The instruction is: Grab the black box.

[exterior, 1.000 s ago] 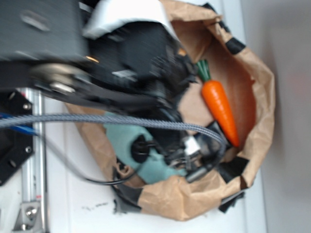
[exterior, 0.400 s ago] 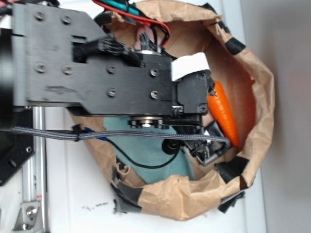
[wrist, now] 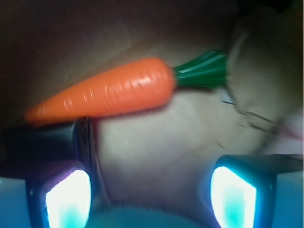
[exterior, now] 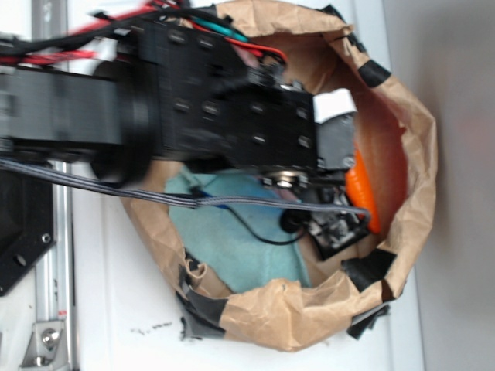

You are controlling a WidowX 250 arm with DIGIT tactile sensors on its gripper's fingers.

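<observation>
A WidowX robot arm reaches from the left into a wide brown paper bag lying open on a white surface. Black tape patches mark the bag's rolled rim. Inside the bag, a teal cloth lies toward the rim nearest the arm's base, and an orange toy carrot with a green top lies along the far inner wall. The gripper hangs low over the bag's floor with its jaws spread apart and nothing between them; its two fingertips glow bright teal in the wrist view. The black box sits on the bag floor just beside the carrot's pointed end, close against the left fingertip in the wrist view; whether they touch cannot be told. In the exterior view the box is mostly hidden under the arm and cables.
</observation>
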